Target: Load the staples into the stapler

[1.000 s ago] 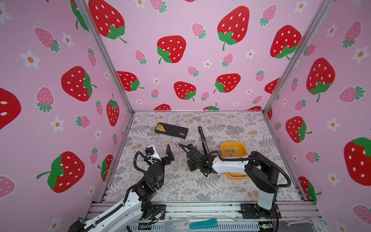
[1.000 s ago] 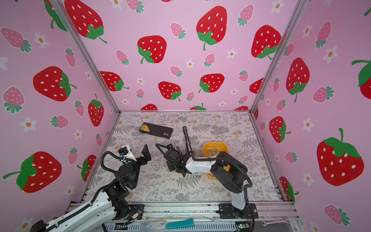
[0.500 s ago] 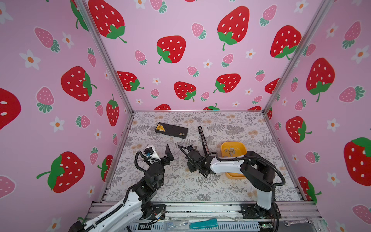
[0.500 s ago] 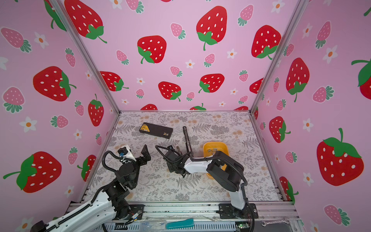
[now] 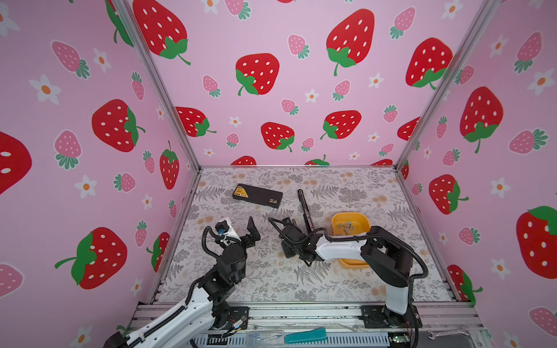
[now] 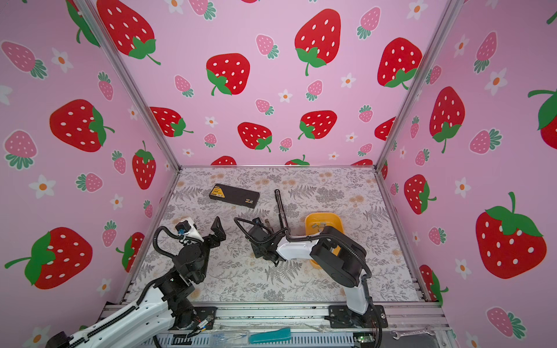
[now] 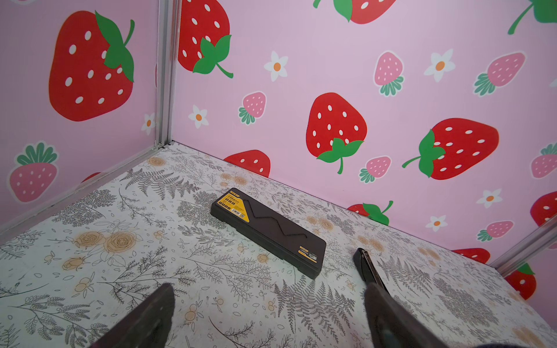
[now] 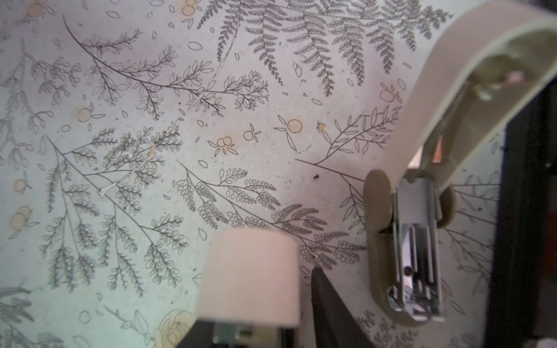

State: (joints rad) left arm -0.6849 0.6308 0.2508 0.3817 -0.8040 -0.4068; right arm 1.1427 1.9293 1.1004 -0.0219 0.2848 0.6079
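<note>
A pale pink stapler [image 8: 419, 229] lies on the floral mat with its lid [image 8: 434, 78] swung up and its bare metal channel showing. My right gripper [image 8: 271, 289] hangs low over the mat beside it [image 5: 289, 250]. One black finger [image 8: 328, 310] stands just beside a pale pink block [image 8: 250, 277]; the other finger is hidden behind it. The staples [image 5: 345, 227] lie in a yellow tray [image 5: 361, 218], seen in both top views [image 6: 319, 226]. My left gripper [image 5: 238, 229] is open over bare mat [image 7: 268, 301], holding nothing.
A flat black case [image 5: 257, 195] with a yellow label lies toward the back left. A long thin black tool [image 5: 304, 208] lies between the case and the tray. Pink strawberry walls close in three sides.
The right arm's elbow has shifted slightly while its gripper stays over the same spot. The left arm has not moved.
</note>
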